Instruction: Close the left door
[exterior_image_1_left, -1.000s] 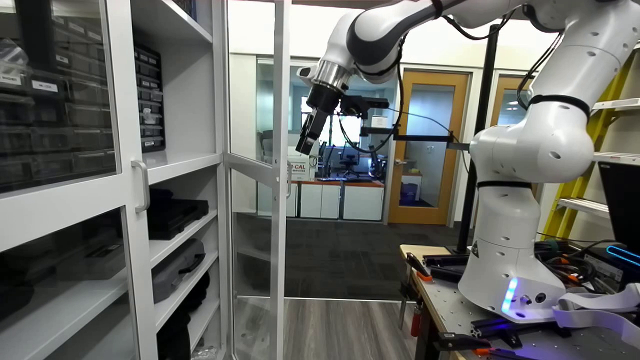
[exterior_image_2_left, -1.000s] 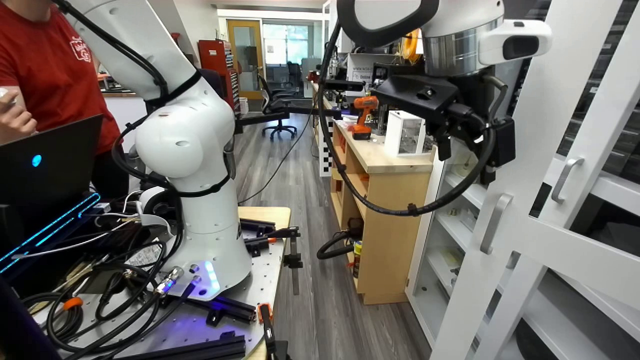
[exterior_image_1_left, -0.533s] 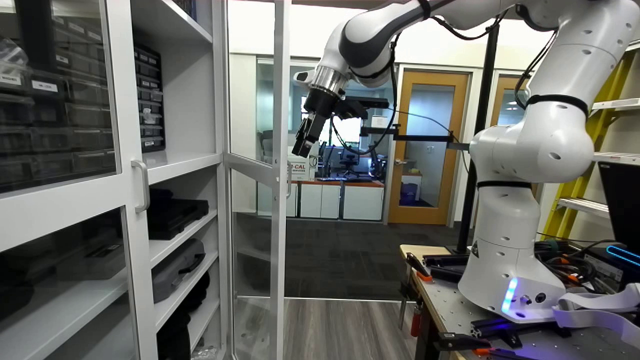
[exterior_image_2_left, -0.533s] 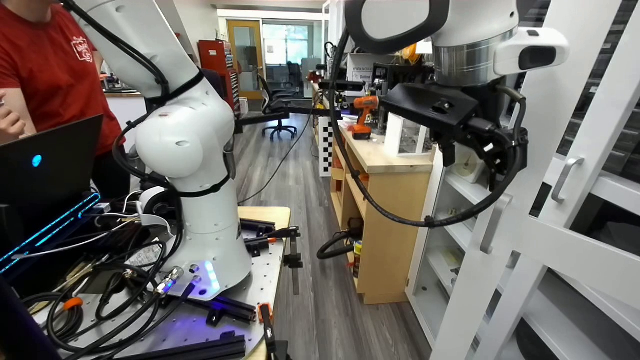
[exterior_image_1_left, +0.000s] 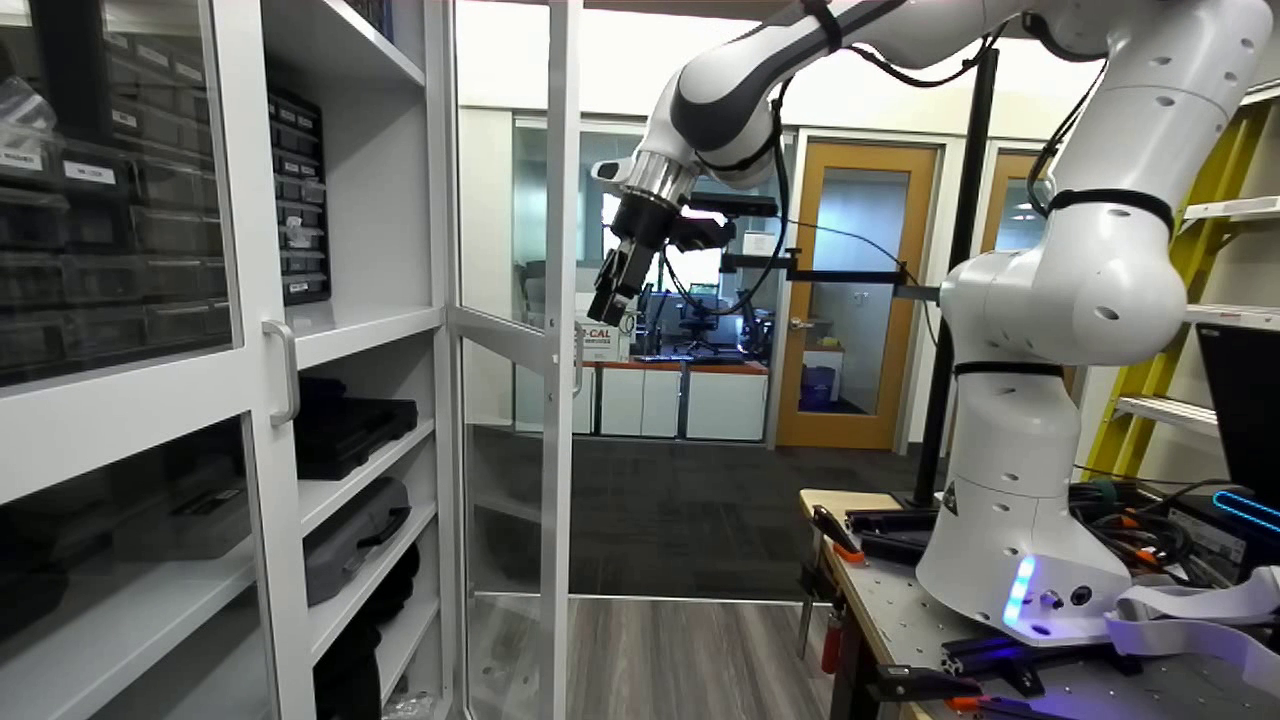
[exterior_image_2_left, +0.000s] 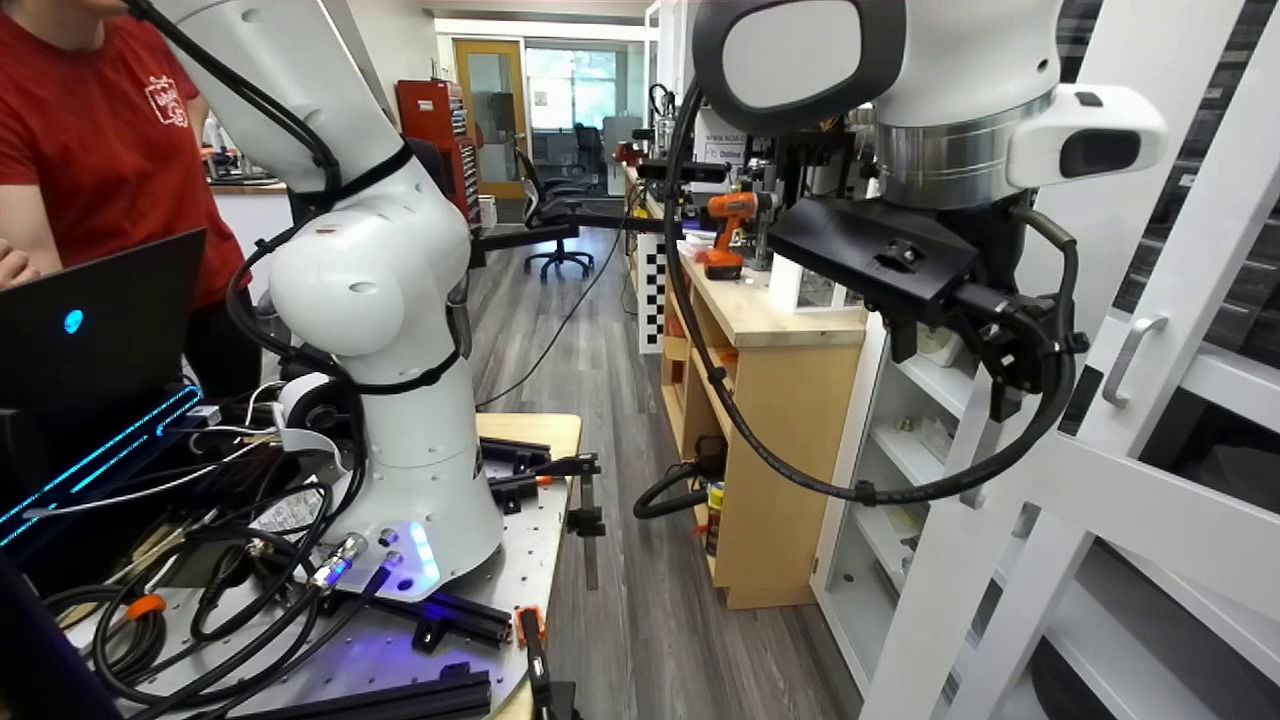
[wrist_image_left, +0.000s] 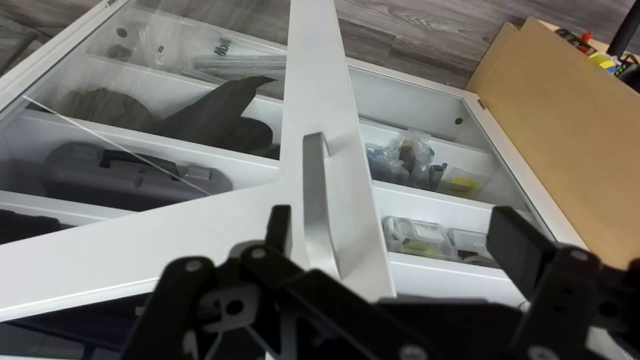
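The left door (wrist_image_left: 250, 215) stands open, swung out from the cabinet (exterior_image_1_left: 360, 180). In the wrist view its handle (wrist_image_left: 316, 200) lies between the two fingers (wrist_image_left: 515, 245), just beside the finger on the left of that view and well apart from the finger on the right. Contact between handle and fingers cannot be determined.

The gripper (wrist_image_left: 395, 230) is spread wide, with the door's free edge showing in the gap.

Left of the fingers, behind the door's glass panel, is a gray case (wrist_image_left: 150, 187). Past the door edge, between the fingers as seen, are clear plastic boxes (wrist_image_left: 420, 237); clear bags (wrist_image_left: 385, 162) lie above them in the wrist view. A wooden bench (wrist_image_left: 550, 125) is beyond the finger on the right.

In an exterior view, the matching glass door (exterior_image_1_left: 250, 200) is well apart from the fingers, across the exposed cabinet bay. In an exterior view, an orange drill (exterior_image_2_left: 730, 230) stands on the bench.
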